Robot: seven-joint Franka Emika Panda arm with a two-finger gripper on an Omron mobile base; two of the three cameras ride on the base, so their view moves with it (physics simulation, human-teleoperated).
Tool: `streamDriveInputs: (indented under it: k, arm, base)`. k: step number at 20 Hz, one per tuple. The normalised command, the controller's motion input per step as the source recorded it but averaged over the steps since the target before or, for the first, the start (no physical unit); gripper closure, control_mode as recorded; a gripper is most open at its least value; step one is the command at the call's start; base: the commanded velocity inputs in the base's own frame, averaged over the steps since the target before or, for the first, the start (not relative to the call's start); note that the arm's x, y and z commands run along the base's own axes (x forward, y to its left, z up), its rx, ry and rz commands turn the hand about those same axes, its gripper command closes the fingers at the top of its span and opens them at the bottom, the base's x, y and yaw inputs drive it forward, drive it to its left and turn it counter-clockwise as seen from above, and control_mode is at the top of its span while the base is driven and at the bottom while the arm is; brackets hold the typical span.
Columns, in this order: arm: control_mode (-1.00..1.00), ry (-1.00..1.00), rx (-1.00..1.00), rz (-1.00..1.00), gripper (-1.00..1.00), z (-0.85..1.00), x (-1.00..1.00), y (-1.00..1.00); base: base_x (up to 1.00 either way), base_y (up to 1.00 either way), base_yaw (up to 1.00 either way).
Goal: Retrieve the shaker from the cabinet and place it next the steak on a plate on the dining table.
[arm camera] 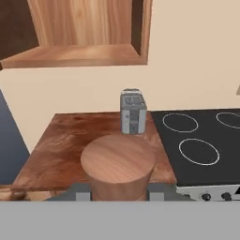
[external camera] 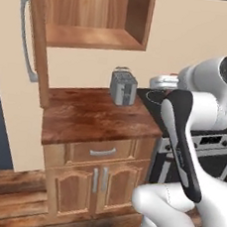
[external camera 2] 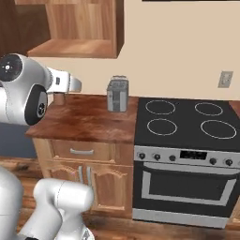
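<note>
- Gripper (arm camera: 118,194): mine, clamped on the shaker (arm camera: 118,169).
- Toaster (arm camera: 133,113): at the counter's (arm camera: 61,150) back edge, beside the stove (arm camera: 201,150).
- Cabinet (external camera: 91,18): open above.

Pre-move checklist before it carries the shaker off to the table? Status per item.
1. Small brown wooden cylinder shaker sits between the gripper fingertips: ok, jaws shut on it in the hand view.
2. Shaker out of the light-brown wooden wall cabinet: ok, its shelf is bare.
3. Shaker clear of the grey boxy toaster: ok, toaster stands further back on the reddish-brown wooden counter.
4. Cabinet door open: ok, swung out on the left.
5. Shaker upright in the grip: ok, round top uppermost in the hand view.
6. Route to the dining table: cannot tell from these views.
</note>
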Motion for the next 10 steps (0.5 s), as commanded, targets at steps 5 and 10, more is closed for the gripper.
streamDriveInputs:
  k: [5,10]
  arm:
    - [1.0,0.0,0.0,0.0,1.0,0.0,0.0,0.0]
    - [1.0,0.0,0.0,0.0,1.0,0.0,0.0,0.0]
  base:
    - [-0.63,-0.45,-0.43]
    - [-0.48,-0.5,-0.51]
